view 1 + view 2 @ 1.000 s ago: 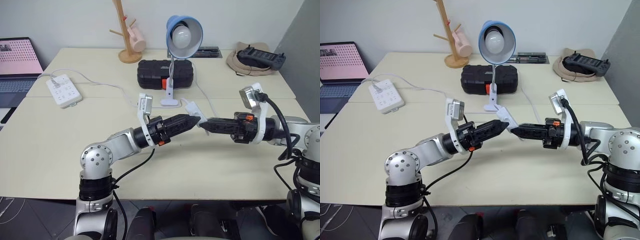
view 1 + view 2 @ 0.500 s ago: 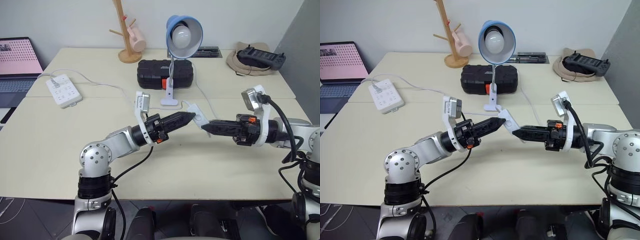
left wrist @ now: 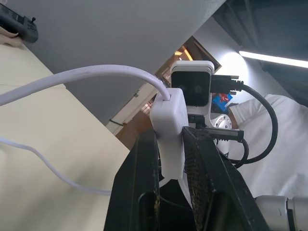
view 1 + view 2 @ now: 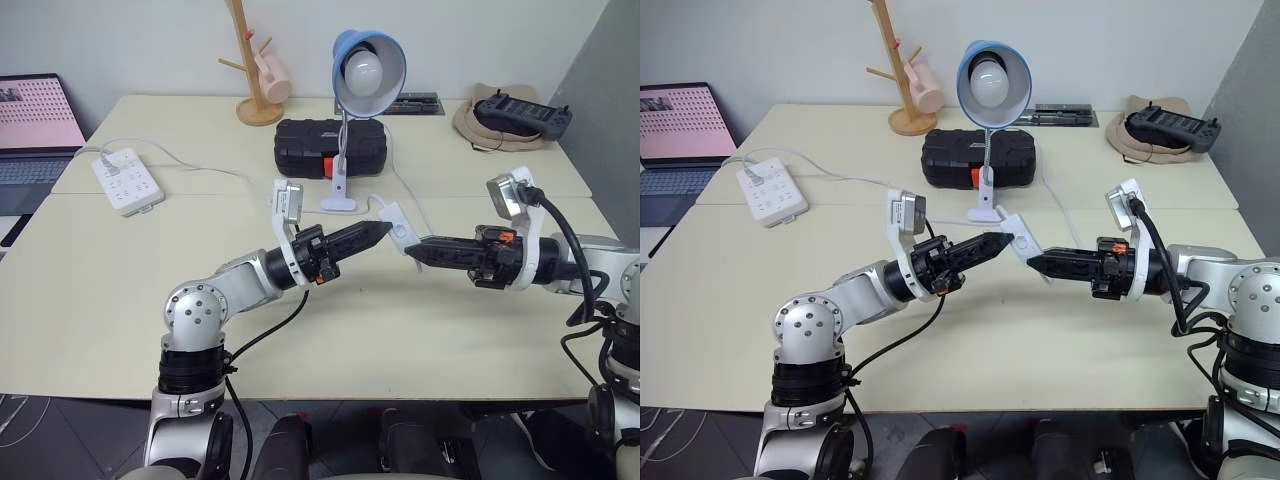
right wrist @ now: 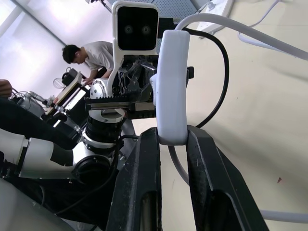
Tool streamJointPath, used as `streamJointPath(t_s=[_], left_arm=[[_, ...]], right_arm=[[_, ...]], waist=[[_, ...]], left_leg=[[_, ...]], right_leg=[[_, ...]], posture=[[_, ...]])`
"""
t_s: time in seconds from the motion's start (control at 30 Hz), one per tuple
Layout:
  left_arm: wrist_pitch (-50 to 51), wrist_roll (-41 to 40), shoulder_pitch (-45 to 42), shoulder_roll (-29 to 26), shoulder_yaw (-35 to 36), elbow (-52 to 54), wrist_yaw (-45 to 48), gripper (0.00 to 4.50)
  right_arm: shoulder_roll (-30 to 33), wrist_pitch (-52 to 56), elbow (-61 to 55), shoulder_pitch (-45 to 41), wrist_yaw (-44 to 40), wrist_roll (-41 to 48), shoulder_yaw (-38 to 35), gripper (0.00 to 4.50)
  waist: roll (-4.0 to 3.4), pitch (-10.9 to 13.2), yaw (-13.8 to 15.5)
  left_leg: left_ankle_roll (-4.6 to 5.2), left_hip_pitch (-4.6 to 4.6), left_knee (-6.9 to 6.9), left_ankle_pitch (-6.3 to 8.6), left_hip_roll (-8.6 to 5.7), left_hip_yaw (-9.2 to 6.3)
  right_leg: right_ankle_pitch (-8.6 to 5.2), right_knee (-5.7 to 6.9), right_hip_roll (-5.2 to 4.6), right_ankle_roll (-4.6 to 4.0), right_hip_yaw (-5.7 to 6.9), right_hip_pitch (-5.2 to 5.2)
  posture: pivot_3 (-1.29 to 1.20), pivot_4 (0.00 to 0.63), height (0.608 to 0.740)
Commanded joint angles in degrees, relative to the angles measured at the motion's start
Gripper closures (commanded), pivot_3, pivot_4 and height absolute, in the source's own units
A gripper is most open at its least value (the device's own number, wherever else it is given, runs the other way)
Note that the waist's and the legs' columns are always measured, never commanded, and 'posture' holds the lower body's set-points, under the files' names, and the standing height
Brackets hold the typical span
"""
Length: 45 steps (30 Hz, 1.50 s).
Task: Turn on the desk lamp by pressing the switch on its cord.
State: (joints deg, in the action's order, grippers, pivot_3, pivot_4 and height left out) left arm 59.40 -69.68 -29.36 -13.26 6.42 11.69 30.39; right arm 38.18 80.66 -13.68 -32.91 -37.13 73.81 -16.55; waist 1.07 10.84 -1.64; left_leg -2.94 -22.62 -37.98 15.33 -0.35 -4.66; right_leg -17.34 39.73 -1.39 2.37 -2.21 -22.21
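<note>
Black fingers of the left gripper [image 4: 383, 231] pinch the switch [image 4: 402, 228], held aloft over the table [image 4: 100, 290] by the right gripper [image 4: 412, 250] clamped on its other end. The desk lamp [image 4: 366, 70] looks unlit, so the press probably needs a firmer squeeze.

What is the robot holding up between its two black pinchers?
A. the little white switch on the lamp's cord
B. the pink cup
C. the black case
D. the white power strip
A: the switch sits lifted off the table between the left gripper and the right gripper, and each wrist view shows it clamped between black fingers, with the cord running from it.
</note>
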Motion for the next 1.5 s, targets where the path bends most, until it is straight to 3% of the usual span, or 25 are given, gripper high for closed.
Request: streamJointPath(t_s=[0.03,0.07,0.67,0.93,1.33,1.5], left_arm=[[-0.7,0.3,-0.6,-0.7,-0.2,1.6,0.1,2.85],[-0.2,-0.2,-0.5,-1.0,-0.3,1.9,0.6,2.62],[0.5,-3.5,-0.3,-1.3,-1.3,3.1,0.7,2.62],[0.0,-3.6,-0.3,-1.4,-1.3,2.5,0.7,3.89],[-0.9,-1.9,-0.5,-1.6,-2.2,2.5,-0.1,3.94],[-1.2,-3.7,-0.4,-1.3,-1.2,2.4,1.1,2.8]], right_arm=[[0.9,-0.9,-1.4,-0.5,-0.5,2.2,0.1,4.13],[1.0,-1.0,-1.3,-0.6,-0.5,2.1,0.2,4.13],[1.5,-2.1,-1.3,-0.6,0.1,3.5,1.3,4.13],[2.0,-2.2,-1.3,-0.5,0.5,4.7,1.4,4.13],[2.6,-3.0,-1.6,0.0,0.4,5.0,2.1,4.13],[2.8,-3.4,-1.5,-0.2,0.3,4.9,2.4,4.13]], waist=[[0.0,0.0,0.0],[0.0,0.0,0.0],[0.01,0.0,0.0],[0.01,0.0,0.0],[0.01,0.0,0.0],[0.02,0.0,0.0]], left_leg=[[0.0,0.0,0.01,0.0,0.01,0.0],[0.0,0.0,0.01,0.0,0.01,-0.01],[0.0,-0.1,0.02,0.0,0.02,-0.04],[0.0,-0.12,0.03,0.0,0.02,-0.06],[0.0,-0.13,0.03,0.0,0.02,-0.06],[0.0,-0.14,0.03,0.0,0.03,-0.06]], right_leg=[[0.0,0.0,0.01,0.0,0.0,-0.01],[0.0,-0.01,0.01,0.0,0.01,-0.01],[0.05,-0.22,0.02,0.08,0.02,-0.01],[0.05,-0.26,0.02,0.08,0.02,-0.01],[0.05,-0.29,0.02,0.09,0.02,-0.01],[0.05,-0.3,0.02,0.09,0.02,-0.01]], posture=[[0.0,0.15,0.74],[0.0,0.15,0.74],[0.0,0.15,0.74],[0.0,0.15,0.74],[0.0,0.15,0.74],[0.0,0.15,0.74]])
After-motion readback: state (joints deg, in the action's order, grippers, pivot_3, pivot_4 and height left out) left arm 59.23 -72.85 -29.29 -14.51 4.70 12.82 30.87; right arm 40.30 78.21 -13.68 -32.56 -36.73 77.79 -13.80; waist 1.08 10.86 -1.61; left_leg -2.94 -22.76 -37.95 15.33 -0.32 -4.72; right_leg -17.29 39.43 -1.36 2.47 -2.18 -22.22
